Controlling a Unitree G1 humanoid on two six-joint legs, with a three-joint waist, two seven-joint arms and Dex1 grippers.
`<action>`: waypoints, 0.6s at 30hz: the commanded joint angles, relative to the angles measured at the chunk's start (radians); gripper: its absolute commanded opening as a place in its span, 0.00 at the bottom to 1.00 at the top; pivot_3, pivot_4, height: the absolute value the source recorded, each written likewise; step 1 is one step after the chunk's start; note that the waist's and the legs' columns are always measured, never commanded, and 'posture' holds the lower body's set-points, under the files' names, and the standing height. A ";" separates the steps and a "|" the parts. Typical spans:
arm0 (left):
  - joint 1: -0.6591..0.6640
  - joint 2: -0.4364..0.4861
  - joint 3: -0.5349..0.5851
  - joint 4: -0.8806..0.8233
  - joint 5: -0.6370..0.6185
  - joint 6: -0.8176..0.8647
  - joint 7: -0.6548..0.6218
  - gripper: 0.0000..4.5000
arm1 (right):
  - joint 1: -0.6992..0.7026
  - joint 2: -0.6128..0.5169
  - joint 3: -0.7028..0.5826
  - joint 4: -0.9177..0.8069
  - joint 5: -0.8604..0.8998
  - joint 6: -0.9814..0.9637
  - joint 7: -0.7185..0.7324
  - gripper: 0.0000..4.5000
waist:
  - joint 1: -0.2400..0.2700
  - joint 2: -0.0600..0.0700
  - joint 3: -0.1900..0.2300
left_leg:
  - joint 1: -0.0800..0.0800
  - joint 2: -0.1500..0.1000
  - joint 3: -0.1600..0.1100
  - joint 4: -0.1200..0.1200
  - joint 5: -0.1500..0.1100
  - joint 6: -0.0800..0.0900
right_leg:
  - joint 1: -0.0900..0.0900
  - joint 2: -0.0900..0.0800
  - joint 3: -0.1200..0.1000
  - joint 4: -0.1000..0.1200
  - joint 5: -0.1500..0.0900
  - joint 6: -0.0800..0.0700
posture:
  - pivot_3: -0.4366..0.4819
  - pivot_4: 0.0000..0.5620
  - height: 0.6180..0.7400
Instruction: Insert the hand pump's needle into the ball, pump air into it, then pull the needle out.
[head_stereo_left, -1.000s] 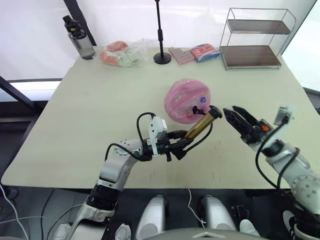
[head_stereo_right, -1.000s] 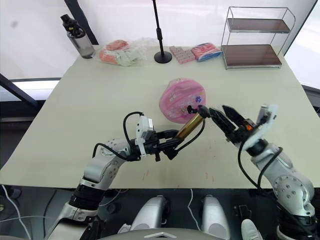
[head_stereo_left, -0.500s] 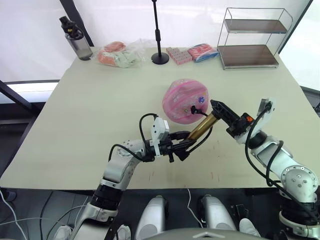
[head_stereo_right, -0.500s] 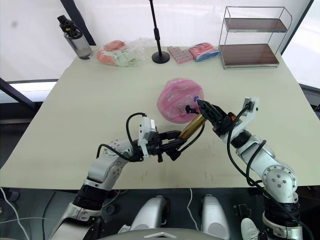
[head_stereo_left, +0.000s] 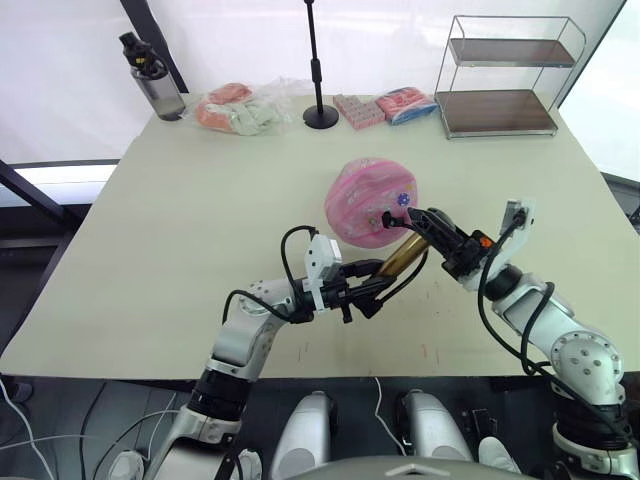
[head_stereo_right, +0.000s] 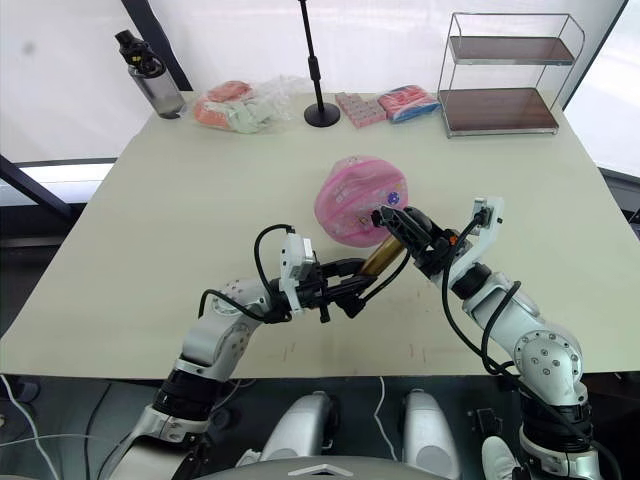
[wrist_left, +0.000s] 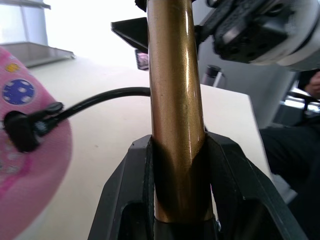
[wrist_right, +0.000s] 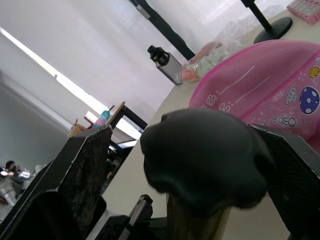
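The right gripper (head_stereo_left: 428, 221) has closed in from off to the right and now sits at the pump's black handle (wrist_right: 205, 157), which lies between its two fingers with a gap on one side, so the fingers are apart; the left gripper (head_stereo_left: 372, 288) stays clamped on the lower end of the pump (head_stereo_left: 402, 256). At the back of the surface (head_stereo_left: 180, 240), from the left: a dark bottle (head_stereo_left: 155, 80); a clear bag (head_stereo_left: 240, 108) holding orange and pale packets; a black stand (head_stereo_left: 320, 100); pink packets (head_stereo_left: 390, 105); a two-tier wire rack (head_stereo_left: 510, 75), both shelves bare. The pump's long axis slopes up and to the right, handle end uppermost beside the ball (head_stereo_left: 372, 200), near the middle of the surface; its hose (wrist_left: 100, 97) curves to the black fitting (wrist_left: 22, 131) against the ball's pink skin.
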 joint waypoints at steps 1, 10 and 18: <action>-0.003 -0.041 0.023 0.044 0.012 -0.156 0.001 0.23 | -0.028 -0.014 0.000 -0.047 -0.036 -0.034 0.056 1.00 | 0.000 0.000 0.000 | 0.000 0.000 0.000 0.000 0.000 0.000 | 0.000 0.000 0.000 0.000 0.000 0.000 | 0.48 0.27 1.00; -0.023 -0.135 0.020 0.340 0.071 -0.530 -0.034 0.23 | -0.077 -0.105 0.038 -0.056 -0.215 -0.085 0.218 1.00 | 0.002 0.000 0.000 | -0.001 0.000 0.000 0.001 -0.001 0.001 | 0.000 0.000 0.000 0.000 0.000 0.000 | 0.48 0.27 1.00; -0.065 -0.181 0.049 0.421 0.034 -0.592 -0.063 0.23 | -0.080 -0.083 0.039 -0.053 -0.266 -0.095 0.230 1.00 | 0.000 0.000 0.000 | -0.001 0.000 0.000 0.002 -0.001 0.002 | 0.000 0.000 -0.001 0.000 0.000 0.000 | 0.48 0.27 1.00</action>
